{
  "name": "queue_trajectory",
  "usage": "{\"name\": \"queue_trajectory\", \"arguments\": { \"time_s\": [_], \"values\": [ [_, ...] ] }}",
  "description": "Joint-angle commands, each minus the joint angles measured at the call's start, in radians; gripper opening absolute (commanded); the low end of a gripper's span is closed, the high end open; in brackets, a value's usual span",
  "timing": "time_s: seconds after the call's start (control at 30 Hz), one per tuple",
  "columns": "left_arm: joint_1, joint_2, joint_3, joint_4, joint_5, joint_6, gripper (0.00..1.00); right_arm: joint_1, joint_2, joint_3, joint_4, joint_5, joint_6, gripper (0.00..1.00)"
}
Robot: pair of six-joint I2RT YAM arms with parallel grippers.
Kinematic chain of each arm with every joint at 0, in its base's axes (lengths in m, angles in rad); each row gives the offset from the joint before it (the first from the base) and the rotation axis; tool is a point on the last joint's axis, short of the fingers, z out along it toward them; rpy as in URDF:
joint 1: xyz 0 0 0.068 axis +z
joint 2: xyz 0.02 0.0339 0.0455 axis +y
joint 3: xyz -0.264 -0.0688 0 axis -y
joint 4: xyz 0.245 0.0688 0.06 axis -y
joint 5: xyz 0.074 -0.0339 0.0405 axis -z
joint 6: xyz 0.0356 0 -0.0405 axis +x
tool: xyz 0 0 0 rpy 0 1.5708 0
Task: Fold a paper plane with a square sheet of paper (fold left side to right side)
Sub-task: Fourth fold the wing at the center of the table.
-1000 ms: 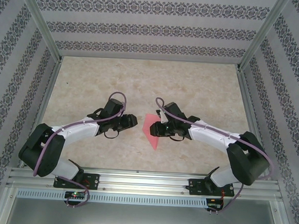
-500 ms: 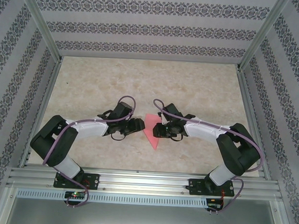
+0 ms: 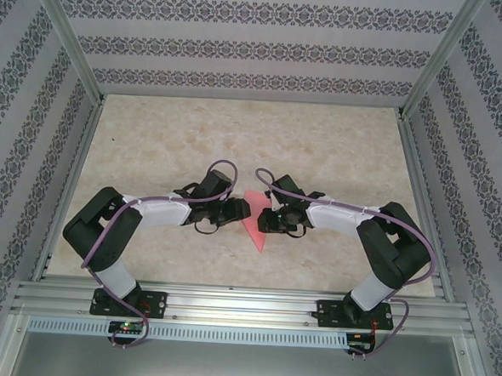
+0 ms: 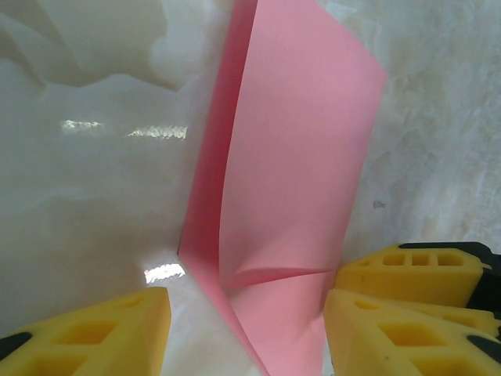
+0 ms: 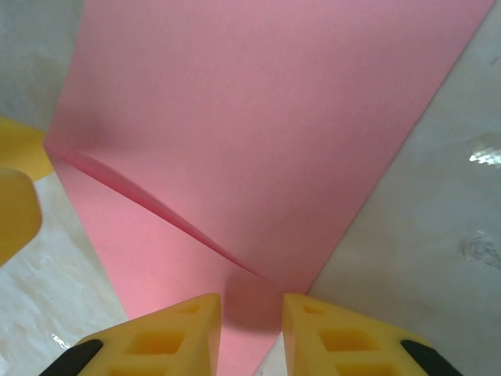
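The square sheet of paper [image 3: 255,225] is a creased, salmon-red pointed shape lying on the table between the two grippers, its tip toward the near edge. My left gripper [image 3: 242,211] is at its left edge, open. In the left wrist view a lifted flap of the paper [image 4: 297,157] stands between the yellow fingers [image 4: 94,333], which are wide apart around it [image 4: 246,337]. My right gripper [image 3: 265,220] rests over the paper's right part. Its fingertips [image 5: 168,333] are a narrow gap apart above the flat paper [image 5: 258,117], with a crease running toward them and nothing clamped [image 5: 252,329].
The marbled table [image 3: 253,145] stretches beyond the paper, framed by metal rails and patterned walls. Both forearms [image 3: 156,209] reach inward low over the table, and the fingers of the two grippers are very close together at the paper.
My left arm has swung right, bringing its gripper from a gap away to the paper's left edge. The right gripper has moved lower and stays on the paper.
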Motion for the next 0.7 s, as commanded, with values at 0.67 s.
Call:
{"name": "queue_trajectory", "arguments": {
  "time_s": [0.67],
  "values": [
    [-0.042,0.045,0.066,0.050,0.000,-0.027,0.23,-0.015,-0.059,0.003,-0.011,0.053,-0.032,0.28]
  ]
}}
